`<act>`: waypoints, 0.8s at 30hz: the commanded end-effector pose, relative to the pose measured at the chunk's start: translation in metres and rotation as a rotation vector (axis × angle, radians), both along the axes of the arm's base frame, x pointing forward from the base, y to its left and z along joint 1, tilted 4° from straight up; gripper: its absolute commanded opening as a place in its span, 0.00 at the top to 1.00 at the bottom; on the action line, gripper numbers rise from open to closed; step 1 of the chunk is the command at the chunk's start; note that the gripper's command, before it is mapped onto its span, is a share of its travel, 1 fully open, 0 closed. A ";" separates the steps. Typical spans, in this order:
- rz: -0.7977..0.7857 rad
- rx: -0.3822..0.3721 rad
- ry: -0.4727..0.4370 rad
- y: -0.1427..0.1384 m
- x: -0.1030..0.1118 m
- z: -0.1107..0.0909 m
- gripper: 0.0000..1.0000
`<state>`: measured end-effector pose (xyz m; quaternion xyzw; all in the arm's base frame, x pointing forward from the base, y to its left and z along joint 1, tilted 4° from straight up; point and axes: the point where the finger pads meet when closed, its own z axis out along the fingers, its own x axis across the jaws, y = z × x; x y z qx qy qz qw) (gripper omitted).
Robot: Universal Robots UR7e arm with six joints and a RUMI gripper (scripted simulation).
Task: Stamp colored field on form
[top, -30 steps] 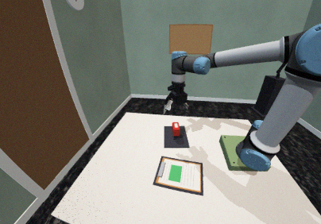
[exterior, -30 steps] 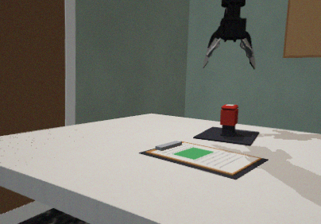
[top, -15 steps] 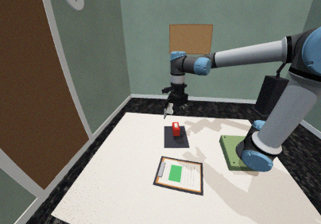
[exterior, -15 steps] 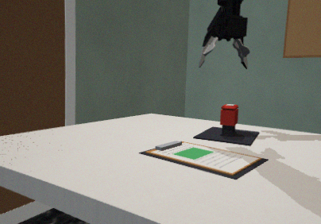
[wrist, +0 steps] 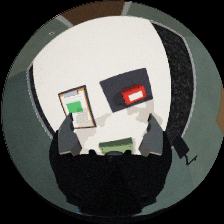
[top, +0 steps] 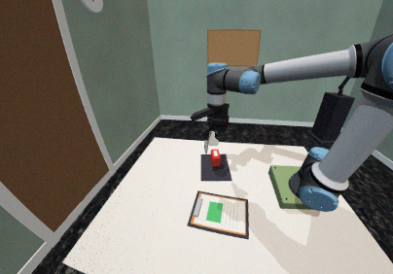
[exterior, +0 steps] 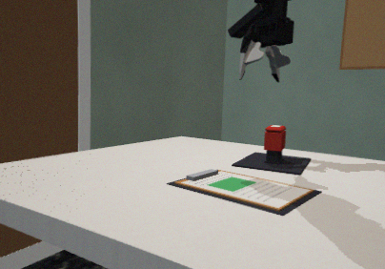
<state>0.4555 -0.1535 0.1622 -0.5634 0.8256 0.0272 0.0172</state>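
Observation:
The red stamp (top: 215, 159) (exterior: 274, 139) (wrist: 134, 94) stands upright on the dark mat (top: 208, 175) (exterior: 247, 162) (wrist: 111, 91), with a white patch on its top. The form (top: 235, 220) (exterior: 278, 200) (wrist: 83, 118) lies on a clipboard nearer the front in the top view, with a green field (top: 214, 212) (exterior: 233, 184) (wrist: 75, 106) on it. My gripper (top: 209, 149) (exterior: 258, 79) (wrist: 110, 113) is open and empty. It hangs well above the stamp, touching nothing, its fingers spread wide. The stamp is not between the fingers.
A green block (top: 281, 192) (wrist: 116, 146) sits at the arm's base (top: 318, 198), right of the mat in the top view. A grey clip (top: 197, 207) (exterior: 202, 175) is on the clipboard's left end. The arm's shadow falls across the white table (top: 141, 212) (exterior: 119, 189).

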 end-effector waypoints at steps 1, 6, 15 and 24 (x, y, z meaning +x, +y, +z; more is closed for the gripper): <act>0.253 0.006 -0.023 0.018 0.004 0.002 0.00; 0.475 0.005 -0.037 0.037 0.006 0.003 0.00; 0.841 0.005 -0.062 0.064 0.007 0.005 0.00; 1.213 0.002 -0.084 0.099 0.003 0.008 0.00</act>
